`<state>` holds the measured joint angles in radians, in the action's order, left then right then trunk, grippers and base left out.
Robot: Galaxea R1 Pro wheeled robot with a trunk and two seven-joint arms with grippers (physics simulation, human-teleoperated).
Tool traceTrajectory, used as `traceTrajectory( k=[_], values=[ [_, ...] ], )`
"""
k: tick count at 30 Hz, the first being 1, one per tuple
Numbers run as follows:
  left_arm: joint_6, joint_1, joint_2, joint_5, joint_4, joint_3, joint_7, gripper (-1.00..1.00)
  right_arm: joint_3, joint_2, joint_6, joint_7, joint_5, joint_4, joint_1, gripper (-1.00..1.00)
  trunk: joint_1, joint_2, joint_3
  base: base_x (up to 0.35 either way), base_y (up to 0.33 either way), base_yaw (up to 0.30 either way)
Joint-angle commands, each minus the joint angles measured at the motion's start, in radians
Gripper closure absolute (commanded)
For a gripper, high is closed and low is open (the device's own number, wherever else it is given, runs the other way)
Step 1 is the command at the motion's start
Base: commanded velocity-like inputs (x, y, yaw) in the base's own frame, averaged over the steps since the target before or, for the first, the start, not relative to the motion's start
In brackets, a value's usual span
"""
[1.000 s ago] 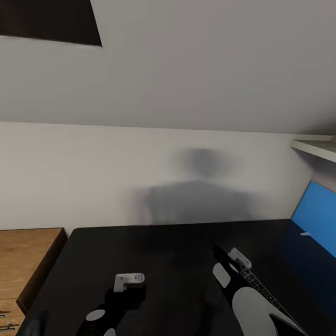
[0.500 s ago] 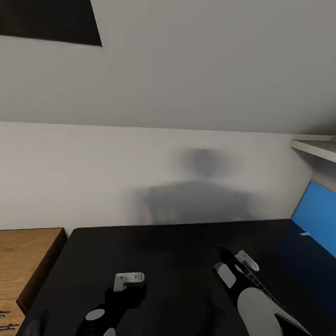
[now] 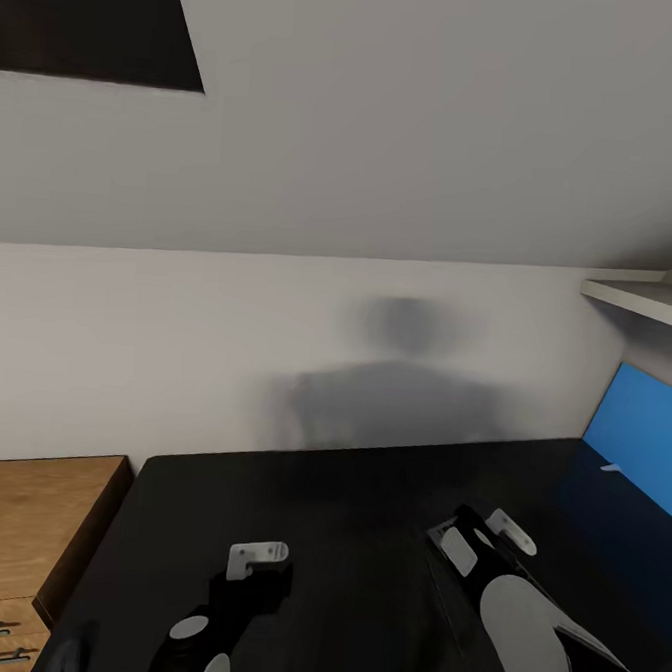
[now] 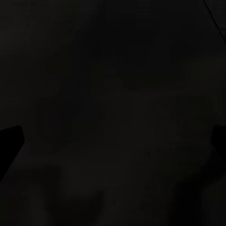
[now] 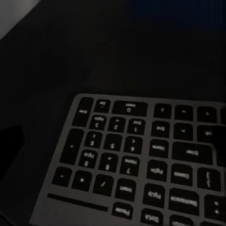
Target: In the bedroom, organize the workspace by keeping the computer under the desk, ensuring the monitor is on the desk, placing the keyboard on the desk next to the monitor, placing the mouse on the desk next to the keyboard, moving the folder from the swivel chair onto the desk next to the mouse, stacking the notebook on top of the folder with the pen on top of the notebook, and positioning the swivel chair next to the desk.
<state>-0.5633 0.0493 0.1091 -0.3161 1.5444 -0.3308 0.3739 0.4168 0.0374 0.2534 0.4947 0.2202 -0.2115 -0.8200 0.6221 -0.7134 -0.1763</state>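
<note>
The desk [image 3: 345, 497] has a matte black top and a blue back panel [image 3: 642, 438] at the right. In the right wrist view the keyboard [image 5: 141, 165] lies flat on it, silver-grey with dark keys, number-pad end nearest. My right gripper [image 3: 484, 540] hovers open just over that end, nothing between its fingers [image 5: 10, 141]. In the head view my right arm covers most of the keyboard. Over the desk's near middle my left gripper [image 3: 258, 561] stands open and empty, and the left wrist view looks onto bare black desk top [image 4: 113, 94].
An oak drawer unit [image 3: 22, 525] with bar handles stands against the desk's left end. A white shelf [image 3: 644, 297] juts out at the upper right under the sloped grey wall. A small pale object [image 3: 612, 468] lies at the foot of the blue panel.
My right gripper has slid to the right and slightly nearer along the desk, and the arm now covers the strip of keyboard that showed before. The left arm has stayed still.
</note>
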Motion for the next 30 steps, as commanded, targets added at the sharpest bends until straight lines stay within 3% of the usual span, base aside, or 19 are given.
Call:
traceTrajectory(
  k=[1,30],
  values=[
    [-0.003,0.001,0.0,-0.011,0.006,-0.001,0.01,-1.0,-0.005,0.0,0.006,0.006,0.01,-0.001,-0.001,-1.0,0.0,-0.001,-0.002,0.0,0.0,0.0],
    [-0.004,0.001,0.0,-0.011,0.015,0.007,0.01,-1.0,-0.006,0.006,0.011,0.011,0.011,-0.002,-0.001,-1.0,0.0,-0.001,-0.002,0.0,0.0,0.0]
  ],
)
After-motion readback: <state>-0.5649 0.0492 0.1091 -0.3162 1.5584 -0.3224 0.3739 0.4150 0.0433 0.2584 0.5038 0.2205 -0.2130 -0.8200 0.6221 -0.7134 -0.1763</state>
